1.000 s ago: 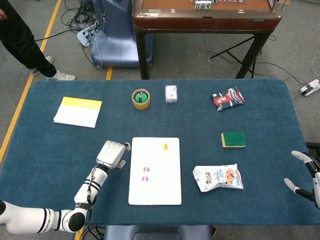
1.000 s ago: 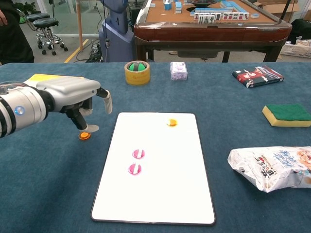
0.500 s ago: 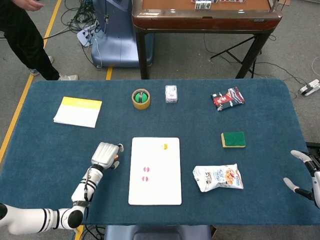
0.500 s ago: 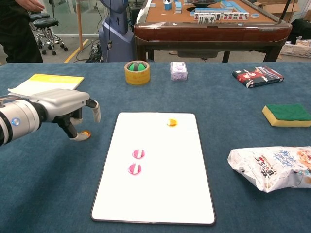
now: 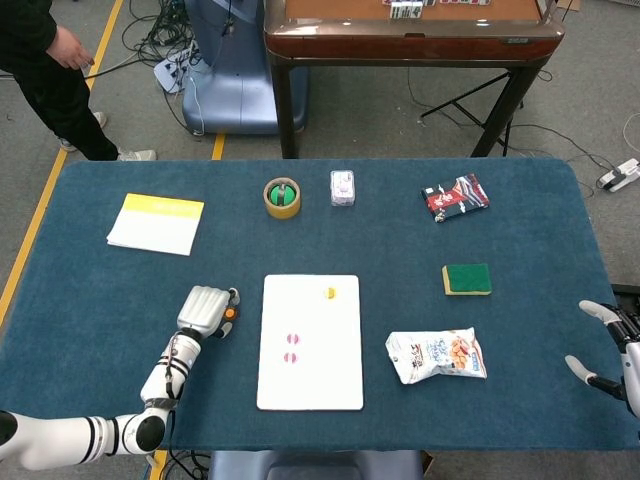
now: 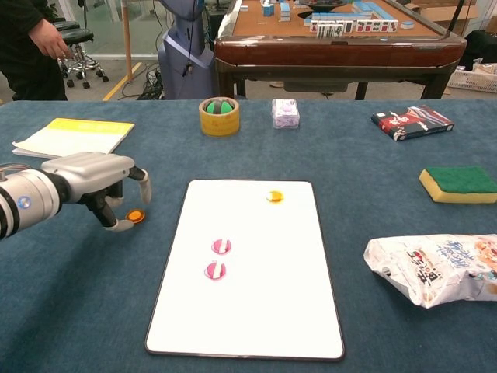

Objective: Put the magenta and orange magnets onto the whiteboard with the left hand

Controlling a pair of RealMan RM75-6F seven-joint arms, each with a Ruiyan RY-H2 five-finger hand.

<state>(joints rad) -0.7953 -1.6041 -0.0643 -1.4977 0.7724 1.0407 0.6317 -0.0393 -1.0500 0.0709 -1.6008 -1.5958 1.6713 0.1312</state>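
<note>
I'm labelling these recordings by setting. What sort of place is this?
Probably a robot lab or testing room: loose cables on the floor, a mahjong table behind the blue-covered work table, and office stools by a bystander.

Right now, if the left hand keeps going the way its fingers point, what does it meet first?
The left hand would probably meet the orange magnet lying on the cloth at its fingertips, then the whiteboard edge; whether they already touch is unclear.

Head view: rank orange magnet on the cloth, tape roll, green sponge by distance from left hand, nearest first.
From the left hand:
1. Orange magnet, right beside the hand, just left of the whiteboard.
2. Tape roll, toward the table's far edge.
3. Green sponge, far across on the right.
</note>
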